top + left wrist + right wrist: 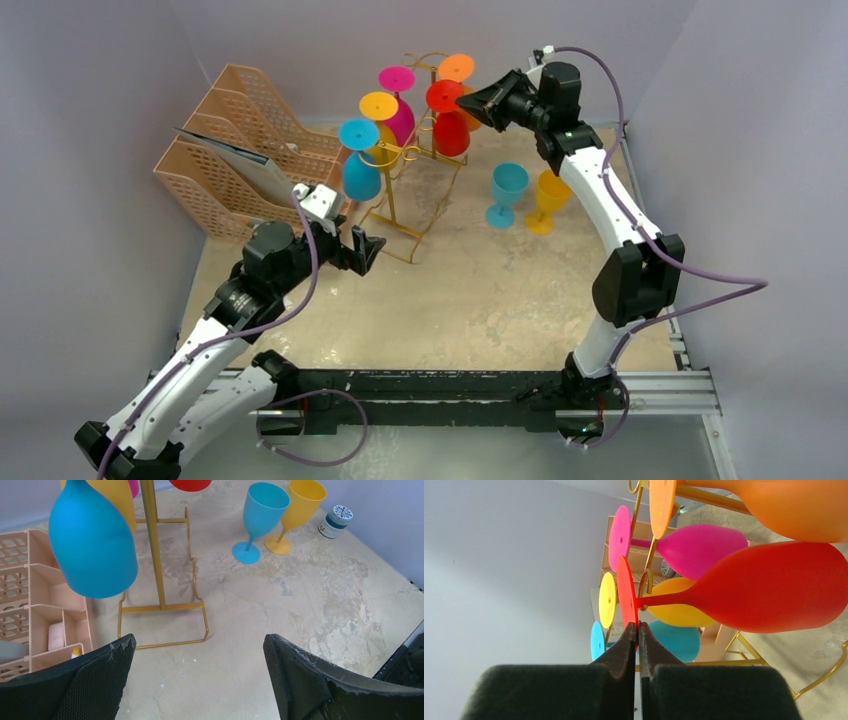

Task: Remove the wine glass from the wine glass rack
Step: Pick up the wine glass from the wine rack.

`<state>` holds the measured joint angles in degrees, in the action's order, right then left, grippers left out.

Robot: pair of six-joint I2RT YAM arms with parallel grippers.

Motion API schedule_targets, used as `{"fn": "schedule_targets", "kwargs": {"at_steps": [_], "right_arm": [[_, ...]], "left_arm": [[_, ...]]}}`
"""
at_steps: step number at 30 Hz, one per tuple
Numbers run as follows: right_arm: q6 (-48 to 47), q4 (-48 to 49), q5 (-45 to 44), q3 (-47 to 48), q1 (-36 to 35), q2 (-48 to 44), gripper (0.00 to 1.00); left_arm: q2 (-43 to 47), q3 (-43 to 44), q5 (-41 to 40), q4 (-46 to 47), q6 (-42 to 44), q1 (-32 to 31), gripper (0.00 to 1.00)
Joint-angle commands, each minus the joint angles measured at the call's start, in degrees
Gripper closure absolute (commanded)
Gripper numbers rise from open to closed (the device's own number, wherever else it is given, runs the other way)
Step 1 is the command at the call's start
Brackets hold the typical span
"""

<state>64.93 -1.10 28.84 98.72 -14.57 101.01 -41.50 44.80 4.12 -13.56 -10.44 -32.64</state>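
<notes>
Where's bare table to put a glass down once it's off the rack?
Widest bare patch: front middle of the table, between the rack base, the standing blue glass, the standing yellow glass and the near edge. Crowded at the back: organizer, hanging glasses, right gripper shut on the red glass foot.

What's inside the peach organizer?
In the organizer, the open compartments show a pale pink block and a small yellow-tipped item. A grey sheet leans out of one slot. The lattice walls hide whatever sits deeper in the other slots.
</notes>
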Motion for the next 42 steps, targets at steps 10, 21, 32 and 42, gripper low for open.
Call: {"fn": "schedule_targets", "kwargs": {"at_steps": [10, 21, 32, 42], "right_arm": [[9.93, 15.18, -3.79, -1.66, 0.07, -0.12, 1.0], [7.1, 14.76, -6.65, -8.56, 0.11, -5.71, 1.0], [8.85, 16.34, -6.21, -10.29, 0.06, -6.5, 1.0], [7.12, 15.33, -5.76, -12.4, 0.06, -9.52, 1.0]], "left_arm": [[3.07, 2.7, 1.14, -3.53, -3.63, 0.21, 0.02], [7.32, 2.56, 2.14, -10.1, -9.72, 0.22, 0.03], [10.21, 2.22, 1.16, -11.26, -10.48, 0.25, 0.03], [8.87, 2.67, 0.98, -11.09, -9.61, 0.26, 0.02]]}}
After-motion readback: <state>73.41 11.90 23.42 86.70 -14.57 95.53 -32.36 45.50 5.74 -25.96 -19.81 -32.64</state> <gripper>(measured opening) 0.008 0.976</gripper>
